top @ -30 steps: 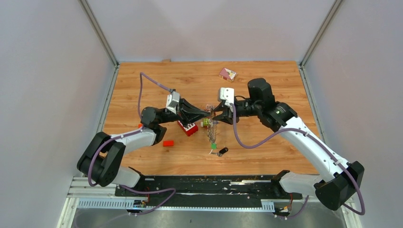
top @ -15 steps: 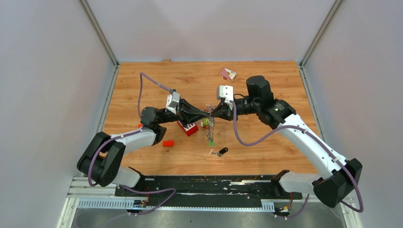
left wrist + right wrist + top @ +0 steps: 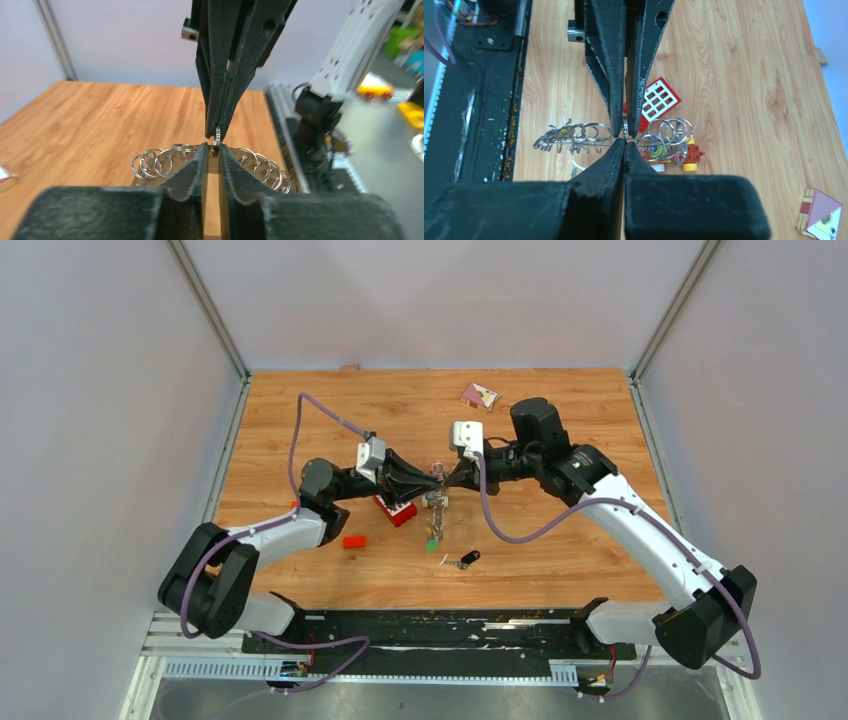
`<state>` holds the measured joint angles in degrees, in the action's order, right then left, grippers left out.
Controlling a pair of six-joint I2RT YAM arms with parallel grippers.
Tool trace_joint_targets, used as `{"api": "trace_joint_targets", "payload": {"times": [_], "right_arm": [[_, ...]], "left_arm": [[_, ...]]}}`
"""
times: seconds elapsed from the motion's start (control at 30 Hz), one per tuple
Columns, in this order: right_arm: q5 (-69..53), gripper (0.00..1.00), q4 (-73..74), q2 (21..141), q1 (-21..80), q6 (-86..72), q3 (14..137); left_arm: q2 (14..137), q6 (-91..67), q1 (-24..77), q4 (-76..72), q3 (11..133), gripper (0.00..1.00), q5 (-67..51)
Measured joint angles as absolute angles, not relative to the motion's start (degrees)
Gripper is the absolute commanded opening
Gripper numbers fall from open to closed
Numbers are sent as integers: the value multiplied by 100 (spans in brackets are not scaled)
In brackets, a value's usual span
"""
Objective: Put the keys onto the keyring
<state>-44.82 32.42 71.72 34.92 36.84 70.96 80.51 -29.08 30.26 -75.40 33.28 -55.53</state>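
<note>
Now | keyring (image 3: pixel 585 136): thin wire, looped rings | table (image 3: pixel 734 75): woodgrain

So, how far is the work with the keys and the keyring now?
Done: a green-headed key seems to hang on the keyring. In hand: only the right fingers pinch the keyring, held above the table. Still to do: a black-headed key lies loose on the table, not yet threaded on.

Wood-grain table (image 3: pixel 400 400), pale grey walls (image 3: pixel 100 390), aluminium corner posts (image 3: pixel 207 305), even light.
</note>
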Motion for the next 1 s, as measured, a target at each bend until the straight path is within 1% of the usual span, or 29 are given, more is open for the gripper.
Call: {"api": "trace_joint_targets", "payload": {"times": [0.07, 0.17, 0.27, 0.43, 0.53, 0.67, 0.77, 1.0], "right_arm": [[-4285, 0, 3538, 7295, 3527, 3863, 7275], [-3981, 0, 4001, 7496, 3577, 4121, 7583], [-3719, 0, 4318, 7590, 3625, 4287, 7725], [-3430, 0, 4641, 7741, 3756, 4390, 7846], [-3330, 0, 4713, 7793, 3804, 4388, 7859], [-3229, 0, 4731, 7802, 3824, 4383, 7887], [-3164, 0, 4731, 7802, 3844, 4379, 7902], [-3100, 0, 4724, 7802, 3857, 4340, 7902]], "left_arm": [[7870, -2298, 3028, -6783, 3371, 35, -5583], [7483, -1092, 3030, -5229, 3706, 45, -5581], [7196, -40, 3044, -3887, 4200, 48, -5513], [7111, 1135, 3212, -2416, 4740, 47, -5371], [7157, 1525, 3367, -1890, 4799, 45, -5297], [7223, 1741, 3446, -1505, 4801, 44, -5218], [7225, 1811, 3448, -1369, 4801, 41, -5192], [7262, 1811, 3487, -1306, 4801, 29, -5127]]}}
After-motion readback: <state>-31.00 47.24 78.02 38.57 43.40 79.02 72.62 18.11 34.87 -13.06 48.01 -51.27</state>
